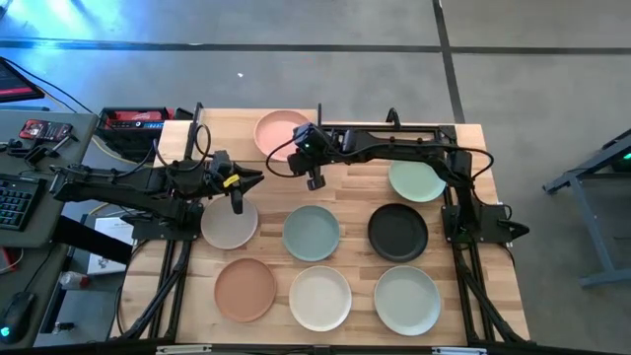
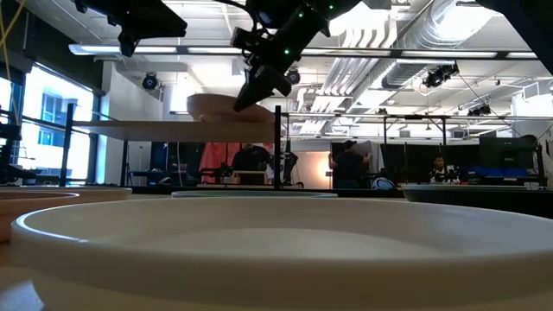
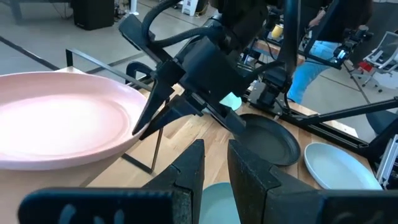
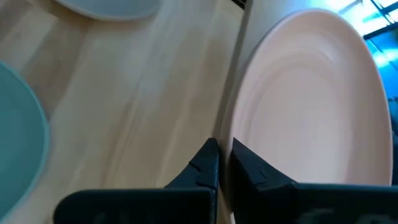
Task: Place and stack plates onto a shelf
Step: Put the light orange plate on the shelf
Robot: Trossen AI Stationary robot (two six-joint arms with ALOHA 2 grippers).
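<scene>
Eight plates counted: pink plate (image 1: 280,131) on the shelf (image 1: 222,134) at the surface's far edge, seven on the surface (image 1: 463,138) itself. Right tool (image 1: 315,180) closed on the pink plate's rim. Left tool (image 1: 237,203) part open, empty, above the grey-beige plate (image 1: 229,225) near the left edge.

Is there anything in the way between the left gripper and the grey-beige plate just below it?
Nothing visible. The left gripper hangs empty over the far rim of the grey-beige plate, with only bare tabletop around it. The right gripper is off by the pink plate on the shelf.
</scene>
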